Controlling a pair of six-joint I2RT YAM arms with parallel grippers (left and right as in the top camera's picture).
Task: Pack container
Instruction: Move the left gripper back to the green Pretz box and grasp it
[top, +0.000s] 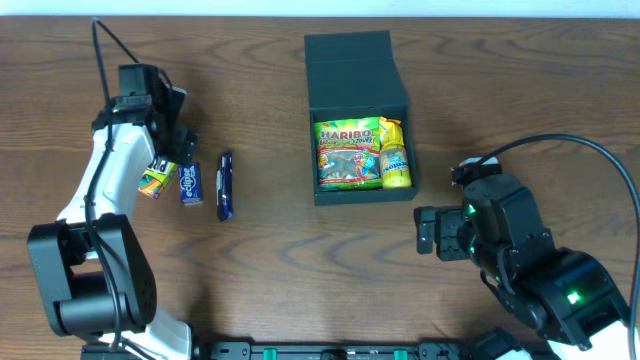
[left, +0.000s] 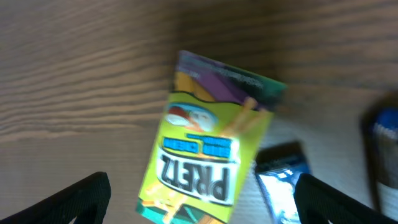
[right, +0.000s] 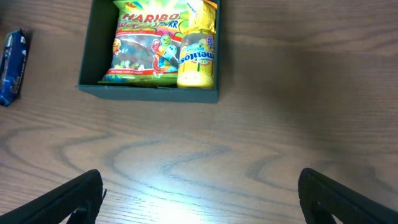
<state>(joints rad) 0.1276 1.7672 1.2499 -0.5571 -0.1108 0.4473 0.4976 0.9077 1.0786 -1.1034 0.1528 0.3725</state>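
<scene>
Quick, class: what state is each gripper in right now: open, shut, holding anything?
Left gripper: open, over the Pretz packet, not holding it.
Right gripper: open, empty.

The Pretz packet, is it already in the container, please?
No, the Pretz packet lies on the table left of the container, which holds only a Haribo bag and a Mentos pack.

Overhead: fixed, looks straight down on the whole brown wood-grain table (top: 300, 260).
Left wrist: very near, blurred, looks down on the yellow-green Pretz snack packet (left: 205, 155), which also shows in the overhead view.
Right wrist: farther back, looks down at the matte black cardboard box (right: 149, 92), shared with overhead.
</scene>
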